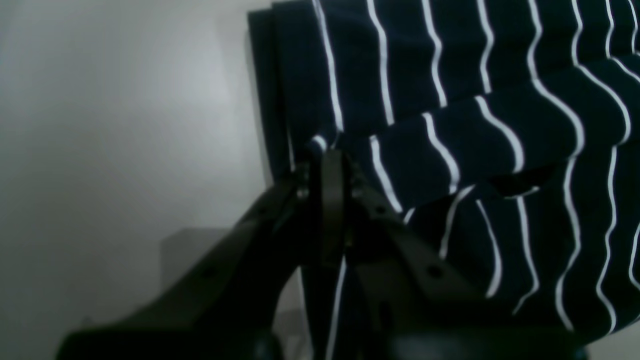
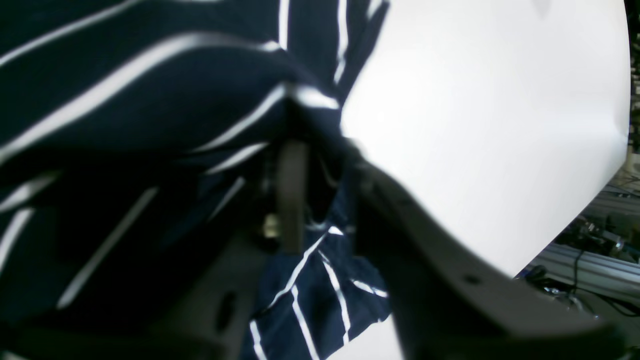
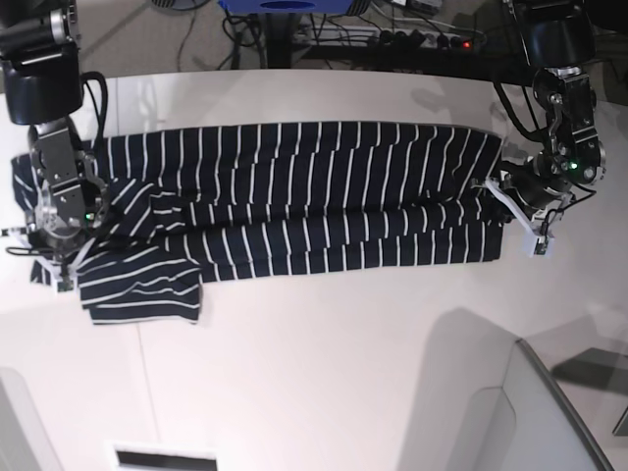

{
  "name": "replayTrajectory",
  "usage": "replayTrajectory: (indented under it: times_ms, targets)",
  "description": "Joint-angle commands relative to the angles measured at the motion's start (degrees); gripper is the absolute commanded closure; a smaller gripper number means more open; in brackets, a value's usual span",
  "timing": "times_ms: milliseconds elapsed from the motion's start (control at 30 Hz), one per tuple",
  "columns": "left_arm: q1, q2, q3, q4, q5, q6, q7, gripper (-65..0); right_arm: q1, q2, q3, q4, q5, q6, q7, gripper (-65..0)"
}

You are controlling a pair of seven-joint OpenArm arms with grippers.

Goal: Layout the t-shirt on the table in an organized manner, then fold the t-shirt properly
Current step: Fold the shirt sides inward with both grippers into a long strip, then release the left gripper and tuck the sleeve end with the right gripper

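Note:
The navy t-shirt (image 3: 314, 196) with thin white stripes lies in a long band across the white table (image 3: 343, 373), with a loose flap at its left end. On the right of the base view, my left gripper (image 3: 500, 196) is at the band's right end. The left wrist view shows my left gripper (image 1: 332, 162) shut on a fold of the t-shirt (image 1: 500, 125). At the band's left end sits my right gripper (image 3: 54, 260). In the right wrist view my right gripper (image 2: 325, 170) has its jaws parted, with t-shirt (image 2: 125, 100) cloth draped over and between them.
Cables and a power strip (image 3: 422, 39) run behind the table's far edge. A pale angled panel (image 3: 549, 412) stands at the lower right. A short black bar shows at the bottom edge of the base view. Past the table's curved edge are metal rails and wires (image 2: 590, 260).

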Motion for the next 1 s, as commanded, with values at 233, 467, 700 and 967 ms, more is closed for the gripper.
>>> replayTrajectory:
  times_ms: [233,467,700,967]
  targets:
    - [-0.3,-1.2,-0.9,2.4,-0.5,0.2,-0.8,-3.6,-2.4,0.5,0.9,12.8,-1.1,-1.0,-7.9,-21.5]
    - [2.4,-1.2,-1.1,9.2,-0.5,0.5,-0.4,-44.3,-10.5,0.4,0.8,36.0,-1.1,-1.0,-16.8,-21.5]
    - [5.7,-0.8,-10.6,13.3,-0.9,0.2,-0.3,-54.1,-7.1,-1.6,0.1,35.7,-1.0,0.5,-18.1,-27.0]
    - [11.4,-0.8,-22.5,16.5,-1.0,-1.5,-0.3,-54.1,7.6,-4.3,1.6,18.4,-1.0,19.8,-8.4,-65.0]
